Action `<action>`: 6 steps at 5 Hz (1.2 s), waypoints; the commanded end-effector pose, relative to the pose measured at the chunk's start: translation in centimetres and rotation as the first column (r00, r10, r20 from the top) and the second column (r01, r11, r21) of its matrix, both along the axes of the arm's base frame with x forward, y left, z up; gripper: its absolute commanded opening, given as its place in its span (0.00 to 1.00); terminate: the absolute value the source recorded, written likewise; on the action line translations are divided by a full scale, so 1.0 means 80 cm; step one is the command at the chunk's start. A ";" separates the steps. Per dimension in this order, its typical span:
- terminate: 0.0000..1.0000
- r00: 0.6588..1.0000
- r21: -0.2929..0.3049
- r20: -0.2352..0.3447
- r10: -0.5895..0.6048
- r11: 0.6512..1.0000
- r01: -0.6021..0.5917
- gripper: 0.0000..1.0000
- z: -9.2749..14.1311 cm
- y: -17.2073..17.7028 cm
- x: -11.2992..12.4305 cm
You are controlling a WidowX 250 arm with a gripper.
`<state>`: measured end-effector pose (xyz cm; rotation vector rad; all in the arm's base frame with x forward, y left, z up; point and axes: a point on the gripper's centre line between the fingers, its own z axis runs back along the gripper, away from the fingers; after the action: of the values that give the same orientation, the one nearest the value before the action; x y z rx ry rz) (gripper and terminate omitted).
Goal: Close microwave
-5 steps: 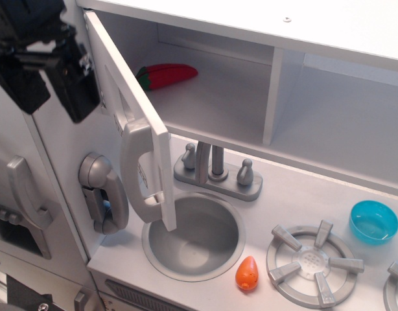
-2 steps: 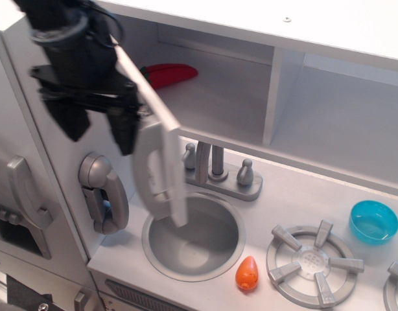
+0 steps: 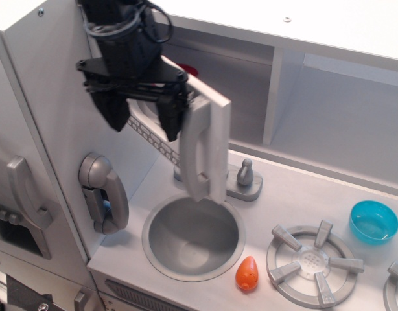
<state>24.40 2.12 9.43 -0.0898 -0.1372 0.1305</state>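
The microwave is the white compartment at the upper left of the toy kitchen. Its white door (image 3: pixel 209 103) with the long grey vertical handle (image 3: pixel 196 152) stands partly swung in, its free edge toward the middle of the opening. My black gripper (image 3: pixel 142 111) hangs just left of the door, fingers open and spread, one finger (image 3: pixel 170 115) against the door's outer face beside the handle, holding nothing. A red toy (image 3: pixel 188 69) inside the compartment is mostly hidden behind the door.
Below are a round grey sink (image 3: pixel 194 238), a grey faucet knob (image 3: pixel 245 173), an orange toy (image 3: pixel 247 273), a grey burner (image 3: pixel 314 262) and a teal bowl (image 3: pixel 373 221). A grey toy phone (image 3: pixel 103 192) hangs on the left panel. A doorless shelf cubby (image 3: pixel 341 123) is right.
My gripper has moved right and pushed the door from wide open toward the opening. The door now covers most of the red toy and the faucet.
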 end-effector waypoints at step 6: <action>0.00 0.944 -0.051 0.322 0.070 0.997 -0.056 1.00 0.022 -0.030 0.097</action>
<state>31.03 -0.62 8.93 -0.1457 -0.3906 0.1913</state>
